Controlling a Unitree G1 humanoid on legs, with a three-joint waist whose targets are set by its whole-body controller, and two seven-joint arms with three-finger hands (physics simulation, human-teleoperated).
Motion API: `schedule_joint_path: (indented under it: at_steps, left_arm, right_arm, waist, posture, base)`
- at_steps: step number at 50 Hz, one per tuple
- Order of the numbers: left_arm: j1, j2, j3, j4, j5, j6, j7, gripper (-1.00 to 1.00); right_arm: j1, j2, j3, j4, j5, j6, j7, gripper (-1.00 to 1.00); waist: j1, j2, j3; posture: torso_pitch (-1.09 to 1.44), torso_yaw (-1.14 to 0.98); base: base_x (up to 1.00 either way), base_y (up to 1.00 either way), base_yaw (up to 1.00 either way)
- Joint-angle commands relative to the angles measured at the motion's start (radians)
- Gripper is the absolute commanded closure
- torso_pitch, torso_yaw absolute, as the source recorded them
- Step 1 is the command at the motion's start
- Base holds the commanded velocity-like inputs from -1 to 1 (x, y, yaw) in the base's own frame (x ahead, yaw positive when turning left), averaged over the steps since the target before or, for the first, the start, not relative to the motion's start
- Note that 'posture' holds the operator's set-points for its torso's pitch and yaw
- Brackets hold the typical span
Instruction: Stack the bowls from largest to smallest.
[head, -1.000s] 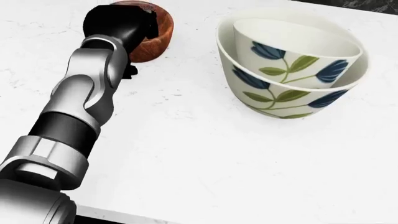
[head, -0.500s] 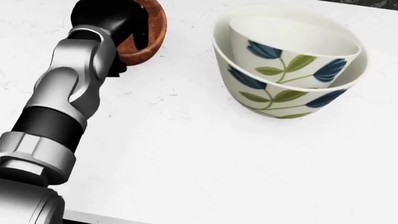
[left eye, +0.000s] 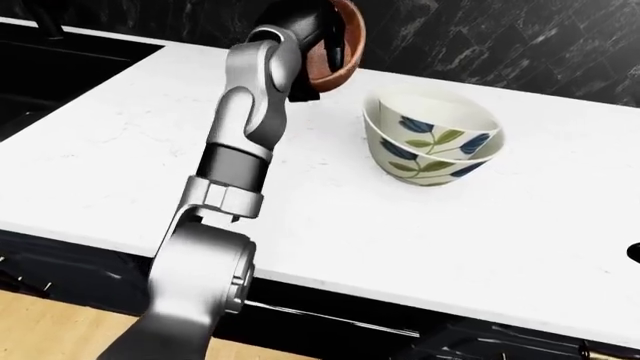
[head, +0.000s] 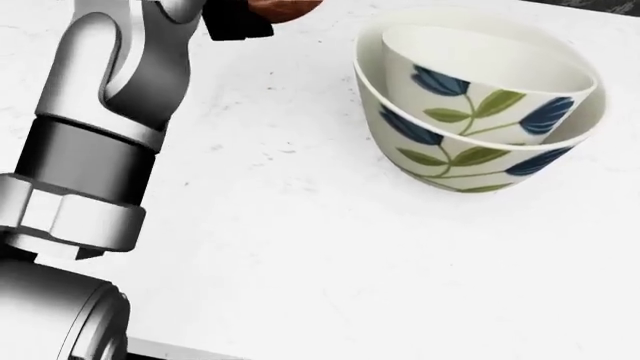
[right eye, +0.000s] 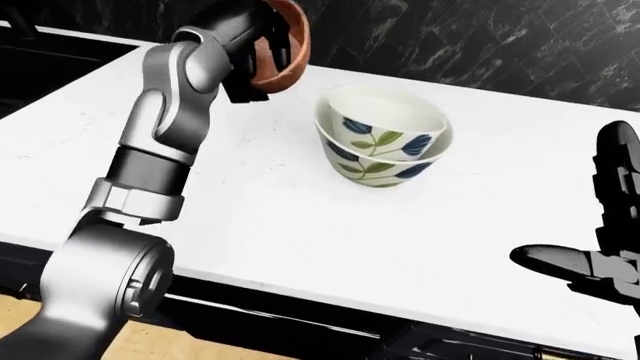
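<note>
My left hand (left eye: 322, 39) is shut on the small brown wooden bowl (left eye: 345, 45) and holds it tilted on edge in the air, up and to the left of the floral bowls. Only a sliver of this bowl (head: 285, 7) shows at the top of the head view. A smaller floral bowl (left eye: 440, 118) sits nested, slightly tilted, inside the larger floral bowl (left eye: 425, 163) on the white counter (left eye: 120, 165). My right hand (right eye: 600, 225) hovers open at the right edge of the right-eye view, away from all bowls.
A black sink (left eye: 50, 71) lies at the counter's left end. A dark marble wall (left eye: 520, 45) runs along the top of the view. The counter's near edge (left eye: 350, 289) drops to dark cabinets.
My left arm has raised the brown bowl off the counter and tipped it on edge, so it has slid nearly out of the head view's top. The floral bowls have stayed put.
</note>
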Motion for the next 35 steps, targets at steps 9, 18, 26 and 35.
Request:
schedule_joint_path:
  at_steps: [9, 18, 26, 35]
  left_arm:
    - [-0.113, -0.024, 0.006, -0.077, -0.053, 0.041, -0.026, 0.91]
    - [-0.156, -0.093, -0.006, -0.099, -0.120, 0.085, -0.047, 0.92]
    - [-0.185, -0.163, -0.030, -0.146, -0.159, 0.117, -0.075, 0.91]
    - [-0.228, -0.216, -0.044, -0.108, -0.178, 0.112, -0.062, 0.81]
  right_arm:
    - [-0.010, -0.035, -0.019, -0.012, 0.029, -0.031, -0.031, -1.00]
    - [-0.007, -0.038, -0.024, -0.011, 0.045, -0.037, -0.040, -1.00]
    - [0.002, -0.031, -0.032, -0.008, 0.045, -0.042, -0.027, -1.00]
    - [0.013, -0.011, -0.032, -0.007, 0.031, -0.049, -0.005, -1.00]
  waist:
    - [0.005, -0.006, -0.021]
    - [0.009, -0.015, -0.020]
    - [0.011, -0.021, -0.018]
    - [0.012, -0.025, -0.017]
  posture:
    - [0.00, 0.00]
    - [0.00, 0.00]
    - [0.00, 0.00]
    - [0.00, 0.00]
  base:
    - [0.00, 0.00, 0.00]
    - [0.00, 0.00, 0.00]
    - [0.00, 0.00, 0.00]
    - [0.00, 0.00, 0.00]
